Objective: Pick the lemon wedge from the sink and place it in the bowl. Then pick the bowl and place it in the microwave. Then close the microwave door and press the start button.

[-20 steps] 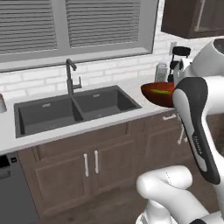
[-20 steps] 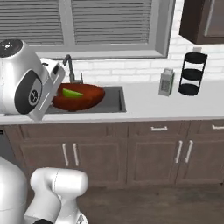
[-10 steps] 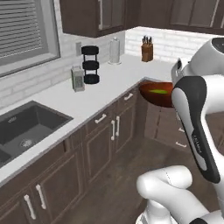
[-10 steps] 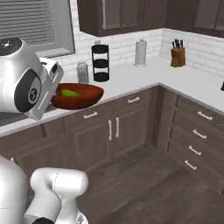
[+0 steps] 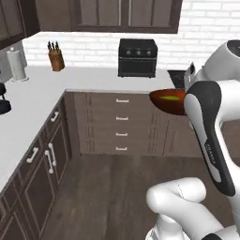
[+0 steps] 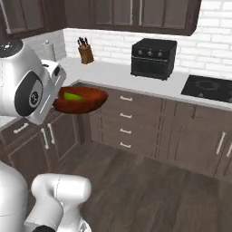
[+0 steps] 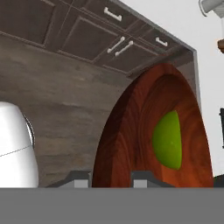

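Observation:
The reddish-brown bowl [image 5: 165,106] [image 6: 86,103] hangs in the air in front of the arm, above the floor. My gripper [image 7: 113,178] is shut on its near rim, one finger tip on each side of the wall. The yellow-green lemon wedge [image 7: 168,140] [image 5: 172,98] [image 6: 72,96] lies inside the bowl [image 7: 140,127]. In the right base view the gripper [image 6: 58,100] meets the bowl's left edge. The sink and the microwave are out of view.
A black knobbed oven [image 5: 137,57] [image 6: 154,58] stands on the far counter. A knife block [image 5: 56,61] [image 6: 84,53] and a paper towel roll [image 5: 17,64] stand near the corner. A black cooktop [image 6: 209,86] lies to the right. Drawers [image 5: 122,124] face a bare wood floor.
The whole picture has swung: the base has turned from the sink and window past the corner counter to the oven wall. The bowl with the wedge stays gripped in the same place before the arm.

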